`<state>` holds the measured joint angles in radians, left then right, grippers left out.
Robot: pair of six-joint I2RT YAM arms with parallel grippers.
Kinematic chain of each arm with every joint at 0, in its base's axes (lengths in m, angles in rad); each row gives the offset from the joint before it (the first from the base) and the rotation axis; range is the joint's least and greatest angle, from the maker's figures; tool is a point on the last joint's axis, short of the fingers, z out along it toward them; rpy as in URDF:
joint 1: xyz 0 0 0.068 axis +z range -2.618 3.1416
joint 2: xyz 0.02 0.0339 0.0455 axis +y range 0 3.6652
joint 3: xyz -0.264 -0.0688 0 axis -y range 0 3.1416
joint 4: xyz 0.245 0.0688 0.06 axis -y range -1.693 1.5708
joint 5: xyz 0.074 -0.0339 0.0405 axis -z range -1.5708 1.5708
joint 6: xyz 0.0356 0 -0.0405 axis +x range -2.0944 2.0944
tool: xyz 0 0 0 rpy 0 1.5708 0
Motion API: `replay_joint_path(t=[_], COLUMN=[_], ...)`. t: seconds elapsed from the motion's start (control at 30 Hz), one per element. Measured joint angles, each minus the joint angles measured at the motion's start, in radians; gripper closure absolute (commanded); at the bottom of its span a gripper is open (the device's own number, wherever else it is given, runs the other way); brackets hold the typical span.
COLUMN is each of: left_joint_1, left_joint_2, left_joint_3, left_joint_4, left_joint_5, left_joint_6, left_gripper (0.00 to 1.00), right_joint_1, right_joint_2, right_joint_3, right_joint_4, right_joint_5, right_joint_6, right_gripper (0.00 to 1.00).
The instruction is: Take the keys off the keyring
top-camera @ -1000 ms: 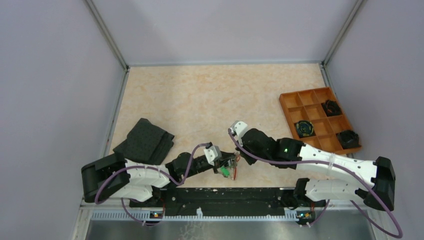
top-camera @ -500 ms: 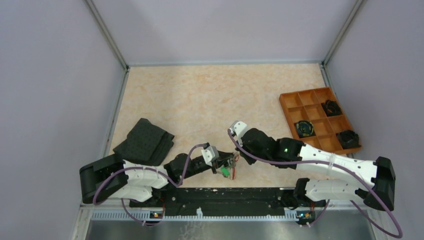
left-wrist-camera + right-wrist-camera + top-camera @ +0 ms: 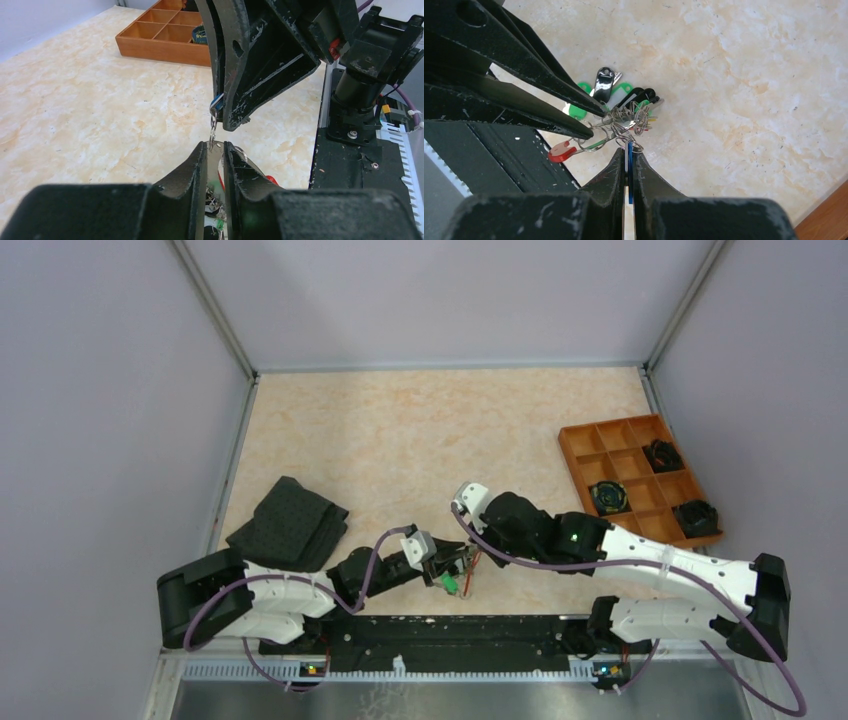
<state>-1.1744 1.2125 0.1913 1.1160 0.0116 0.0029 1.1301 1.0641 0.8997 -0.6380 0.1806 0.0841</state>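
Note:
The keys (image 3: 624,97) hang in a bunch between my two grippers, just above the table near the front edge; green and black heads show, and they also appear in the top view (image 3: 453,584). The thin grey keyring (image 3: 596,141) with its red sleeve (image 3: 559,151) lies under the left fingers (image 3: 549,107). My left gripper (image 3: 215,148) is slightly open at the bunch. My right gripper (image 3: 629,151) is shut on a blue key (image 3: 629,150), joined to the bunch by a small ring. The two grippers meet tip to tip in the top view, left (image 3: 457,563) and right (image 3: 473,555).
An orange compartment tray (image 3: 575,440) with black coiled objects stands at the right, also in the left wrist view (image 3: 160,47). A folded black cloth (image 3: 290,522) lies at the left. The black base rail (image 3: 350,165) runs just in front of the bunch.
Both grippers have shifted slightly to the left together, the left one opening a little, the right one keeping its hold. The bunch stays between them.

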Motion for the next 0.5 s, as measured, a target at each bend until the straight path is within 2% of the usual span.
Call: replay_joint_path(t=[0.5], left_joint_1=[0.000], left_joint_2=[0.006], left_joint_3=[0.010], left_joint_4=[-0.017], left_joint_5=[-0.002], left_joint_6=[0.008], left_gripper=[0.72], right_joint_1=[0.014], right_joint_2=[0.002], right_joint_3=[0.000], right_joint_4=[0.002], right_joint_5=[-0.045], right_joint_6=[-0.033], right_gripper=[1.00])
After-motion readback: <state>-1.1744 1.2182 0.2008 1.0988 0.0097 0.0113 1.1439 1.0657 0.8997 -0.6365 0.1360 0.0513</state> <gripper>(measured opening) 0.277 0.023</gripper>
